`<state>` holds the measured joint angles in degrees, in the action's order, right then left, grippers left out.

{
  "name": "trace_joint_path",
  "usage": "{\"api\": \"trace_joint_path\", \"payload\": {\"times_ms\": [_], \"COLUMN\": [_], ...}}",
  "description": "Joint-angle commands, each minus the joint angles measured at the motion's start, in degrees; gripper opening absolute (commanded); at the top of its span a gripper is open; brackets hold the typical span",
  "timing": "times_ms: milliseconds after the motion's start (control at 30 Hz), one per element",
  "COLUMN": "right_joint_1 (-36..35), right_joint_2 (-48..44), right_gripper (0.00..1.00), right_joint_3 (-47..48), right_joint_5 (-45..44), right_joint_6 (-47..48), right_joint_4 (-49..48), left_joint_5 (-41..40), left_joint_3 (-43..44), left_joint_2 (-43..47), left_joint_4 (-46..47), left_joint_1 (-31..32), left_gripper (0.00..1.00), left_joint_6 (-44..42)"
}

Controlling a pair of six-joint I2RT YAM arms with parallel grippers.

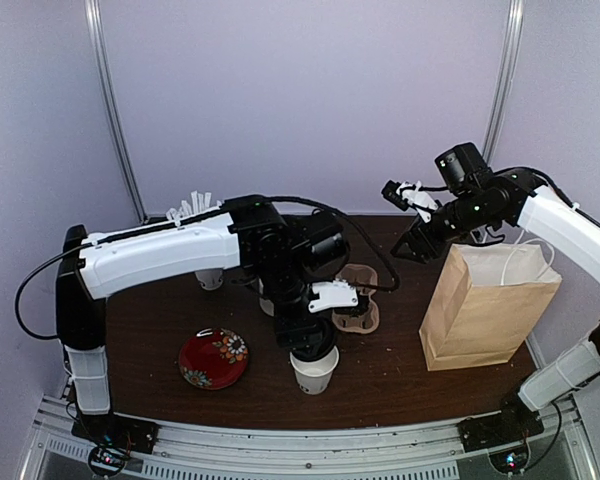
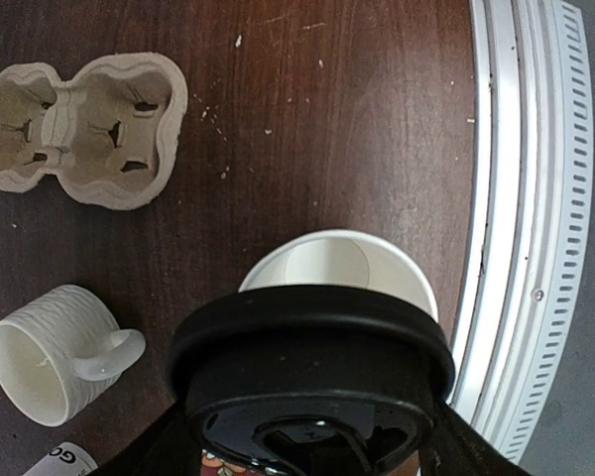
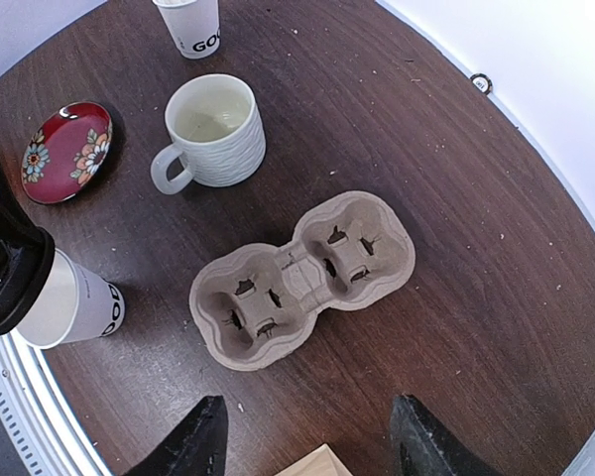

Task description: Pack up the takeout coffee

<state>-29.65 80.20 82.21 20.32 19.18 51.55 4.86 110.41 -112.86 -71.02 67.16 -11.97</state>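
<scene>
The takeout coffee cup (image 1: 314, 372) is a white paper cup with black lettering, standing open near the table's front edge. My left gripper (image 1: 312, 345) hangs right over it, shut on the round black lid (image 2: 310, 362). The lid sits just above the cup's mouth (image 2: 342, 266) and covers its far side; the near part of the opening still shows. In the right wrist view the lid (image 3: 15, 283) overlaps the rim of the cup (image 3: 79, 307). My right gripper (image 1: 417, 243) hovers open and empty above the left edge of the brown paper bag (image 1: 485, 305).
A pulp two-cup carrier (image 3: 302, 278) lies mid-table. A white ribbed mug (image 3: 213, 129) stands left of it, with a small paper cup (image 3: 191, 25) of straws (image 1: 192, 208) farther back. A red flowered plate (image 1: 213, 358) lies left of the coffee cup. The metal rail (image 2: 516, 198) runs close by.
</scene>
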Motion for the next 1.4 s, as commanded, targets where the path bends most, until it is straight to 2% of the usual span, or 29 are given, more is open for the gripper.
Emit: {"api": "trace_joint_path", "payload": {"times_ms": [0, 1367], "right_joint_1": [-0.1, -0.1], "right_joint_2": [-0.7, 0.3], "right_gripper": [0.60, 0.60], "right_joint_3": [-0.2, -1.3], "right_joint_5": [-0.7, 2.3], "right_joint_6": [0.1, 0.4], "right_joint_4": [-1.1, -0.9], "left_joint_5": [-0.9, 1.1], "left_joint_3": [3.5, 7.4], "left_joint_2": [-1.5, -9.0], "left_joint_4": [-4.0, -5.1], "left_joint_1": [0.5, 1.0], "left_gripper": [0.73, 0.75], "left_joint_6": [-0.8, -1.6]}}
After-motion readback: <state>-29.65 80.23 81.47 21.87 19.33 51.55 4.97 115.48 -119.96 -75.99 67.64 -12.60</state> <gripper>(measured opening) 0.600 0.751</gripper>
